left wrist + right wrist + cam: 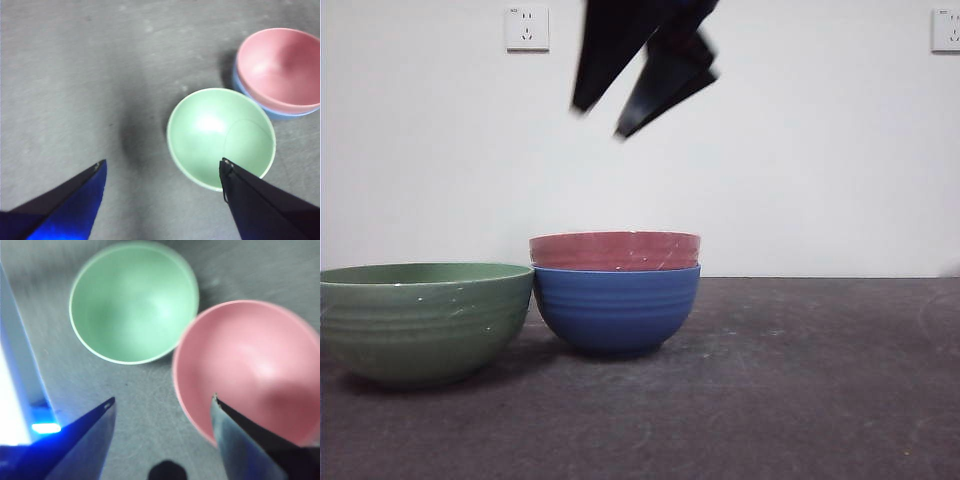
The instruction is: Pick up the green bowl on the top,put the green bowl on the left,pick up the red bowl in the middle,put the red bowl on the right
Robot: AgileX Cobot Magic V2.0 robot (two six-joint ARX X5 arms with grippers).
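Overhead, the right gripper (162, 405) is held with its two black fingers (95, 425) spread apart and empty, one finger over the near rim of the round, dusty pinkish-red glossy ribbed bowl (250, 365). In the front view this gripper (605, 120) is seen high above the stack, roughly at twelve o'clock from the red bowl (615, 250), which is nested in a round blue glossy ribbed bowl (617, 310). The coming grasp is judged to turn on a straight descent, so that the rim passes between the fingers.

The round, sage-green glossy ribbed bowl (425, 320) is set on the dark grey surface (800, 380) at nine o'clock from the stack, just beside it. The left gripper (162, 167) hangs open and empty above the green bowl (220, 137).
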